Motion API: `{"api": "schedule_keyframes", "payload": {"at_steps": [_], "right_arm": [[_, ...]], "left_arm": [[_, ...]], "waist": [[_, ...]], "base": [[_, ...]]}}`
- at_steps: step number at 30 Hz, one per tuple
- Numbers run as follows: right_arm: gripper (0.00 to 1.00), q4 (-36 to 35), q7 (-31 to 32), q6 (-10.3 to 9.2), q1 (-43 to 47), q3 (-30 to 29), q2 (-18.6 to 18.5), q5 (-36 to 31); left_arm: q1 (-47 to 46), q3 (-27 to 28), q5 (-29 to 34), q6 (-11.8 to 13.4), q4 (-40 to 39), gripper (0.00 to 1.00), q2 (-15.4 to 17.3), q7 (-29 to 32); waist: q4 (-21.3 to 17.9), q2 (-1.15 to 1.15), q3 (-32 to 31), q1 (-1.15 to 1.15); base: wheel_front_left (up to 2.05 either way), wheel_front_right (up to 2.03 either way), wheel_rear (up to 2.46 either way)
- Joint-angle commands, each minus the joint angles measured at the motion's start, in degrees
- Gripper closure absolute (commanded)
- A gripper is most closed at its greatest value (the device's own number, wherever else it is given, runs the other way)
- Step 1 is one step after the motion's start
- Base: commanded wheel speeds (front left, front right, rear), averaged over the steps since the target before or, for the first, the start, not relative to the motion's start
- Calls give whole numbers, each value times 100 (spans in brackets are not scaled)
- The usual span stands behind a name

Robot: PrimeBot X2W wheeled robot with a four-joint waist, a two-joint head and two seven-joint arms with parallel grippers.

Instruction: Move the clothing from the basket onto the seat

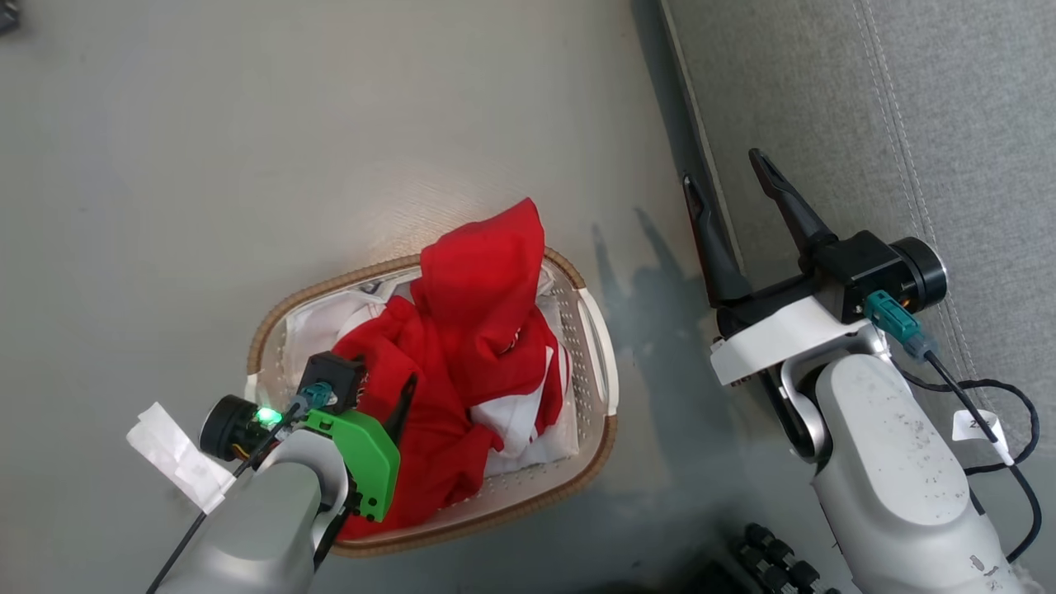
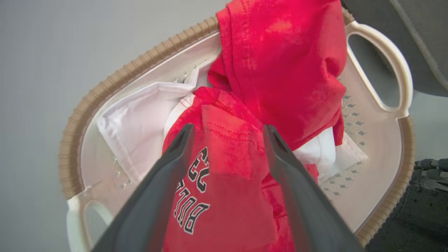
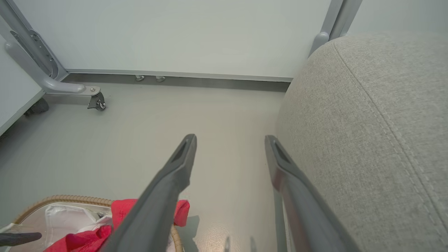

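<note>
2 fingers (image 2: 157,182) of the left hand (image 2: 227,128) straddle clothing (image 2: 287,70) in basket (image 2: 105,85).

Red sports clothing (image 1: 462,346) with white trim lies crumpled in a heap inside an oval cream plastic basket (image 1: 579,363) with perforated sides and a brown woven rim. One garment rises in a peak at the far side and hangs over the far rim. A nearer fold carries black-and-white lettering and the number 23. A white liner (image 1: 326,326) shows beneath the red. The basket stands on the floor (image 1: 247,165), left of the large grey fabric seat (image 1: 949,124) with its stitched seam, near it but apart.
</note>
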Motion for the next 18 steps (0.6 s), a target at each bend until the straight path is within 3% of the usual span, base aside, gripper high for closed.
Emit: {"api": "schedule_keyframes", "payload": {"at_steps": [1, 8, 18], "right_arm": [[0, -26, -27, -4, -17, 4, -13, 38], [0, -27, -27, -4, 112, -36, -12, 99], [0, -170, -27, -4, 58, -31, -13, 164]], "left_arm": [[-144, -125, -115, -15, 128, 0, -25, 63], [-423, -608, -207, -9, 753, 0, -151, 333], [-851, -865, 13, 122, 1394, 0, -219, 371]], "waist": [[-181, 0, 187, -1], [-232, 0, 254, -1], [-259, 0, 566, -1]], "base": [[0, 0, 0], [0, 0, 0], [0, 0, 0]]}}
